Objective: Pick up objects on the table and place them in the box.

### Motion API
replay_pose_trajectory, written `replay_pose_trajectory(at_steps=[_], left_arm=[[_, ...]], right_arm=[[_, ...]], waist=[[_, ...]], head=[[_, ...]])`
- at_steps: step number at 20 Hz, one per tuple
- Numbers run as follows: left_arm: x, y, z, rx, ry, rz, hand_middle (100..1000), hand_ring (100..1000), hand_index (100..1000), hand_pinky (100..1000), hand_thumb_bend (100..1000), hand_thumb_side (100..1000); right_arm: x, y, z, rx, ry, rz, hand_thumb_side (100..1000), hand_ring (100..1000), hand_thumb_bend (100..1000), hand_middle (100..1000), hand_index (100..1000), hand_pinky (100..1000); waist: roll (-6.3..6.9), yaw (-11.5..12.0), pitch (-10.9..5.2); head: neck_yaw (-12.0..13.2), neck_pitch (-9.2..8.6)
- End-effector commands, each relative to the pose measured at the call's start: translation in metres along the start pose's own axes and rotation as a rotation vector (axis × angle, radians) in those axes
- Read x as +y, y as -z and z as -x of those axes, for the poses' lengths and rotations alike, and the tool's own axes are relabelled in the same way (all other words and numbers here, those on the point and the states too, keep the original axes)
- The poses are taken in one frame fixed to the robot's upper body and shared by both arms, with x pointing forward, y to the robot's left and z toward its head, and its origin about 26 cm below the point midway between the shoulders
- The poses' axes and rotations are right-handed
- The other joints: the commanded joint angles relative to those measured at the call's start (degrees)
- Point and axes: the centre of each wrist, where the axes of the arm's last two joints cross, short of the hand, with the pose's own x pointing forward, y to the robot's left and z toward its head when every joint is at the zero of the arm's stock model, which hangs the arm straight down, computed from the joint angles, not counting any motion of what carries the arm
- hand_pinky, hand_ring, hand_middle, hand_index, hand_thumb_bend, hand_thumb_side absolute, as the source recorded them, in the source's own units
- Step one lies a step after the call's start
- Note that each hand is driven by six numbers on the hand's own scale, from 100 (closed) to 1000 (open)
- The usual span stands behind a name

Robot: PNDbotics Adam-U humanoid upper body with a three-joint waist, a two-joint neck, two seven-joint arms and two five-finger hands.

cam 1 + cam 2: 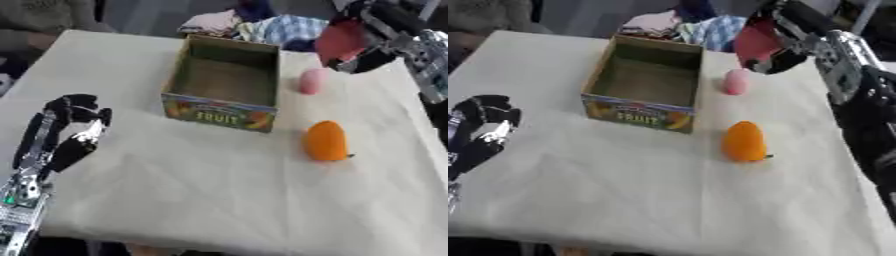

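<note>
**Box open in the upper middle, red object held beside it**

The box (224,80) sits on the table (219,200) in the upper middle of the frame, a cardboard carton with its top open and its inside bare. Its near wall carries a colourful label with the word FRUIT.

Just right of the box's far right corner, up off the table, the right hand (372,52) holds a dark red object (341,40) in the upper right of the frame. Its black fingers are curled round the object, which shows as a flat reddish shape; what it is cannot be made out. The right arm, black with silver joints, runs down the right edge of the right eye view.

Below the held object, a small pink object (310,81) stands on the table close to the box's right wall, apart from it. Further toward the lower right, an orange object (326,141), oval with a small dark tip at its lower right end, lies on the table well clear of the box.

The left hand (74,125) shows at the left edge of the frame, over the table, holding nothing; its fingers are bent inward and hooked at the top.

The table is covered in a pale cloth.
</note>
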Motion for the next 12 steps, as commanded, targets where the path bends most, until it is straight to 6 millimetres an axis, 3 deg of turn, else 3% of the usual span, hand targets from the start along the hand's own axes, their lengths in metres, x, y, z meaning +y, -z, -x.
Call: replay_pose_trajectory(at_steps=[1,12], left_arm=[[0.003,0.007,-0.01,-0.044,0.001,0.009,610,625,737,693,348,455],[-0.009,0.018,-0.024,-0.1,-0.035,0.063,610,625,737,692,349,456]], right_arm=[[-0.006,0.019,-0.013,-0.007,-0.01,0.028,127,712,371,472,642,667],[0.025,0.062,-0.061,-0.005,0.007,0.045,175,727,354,510,688,676]], waist=[[0.35,0.5,-0.74],[0.65,4.6,-0.03]], head=[[-0.9,-0.49],[-4.3,-1.32]])
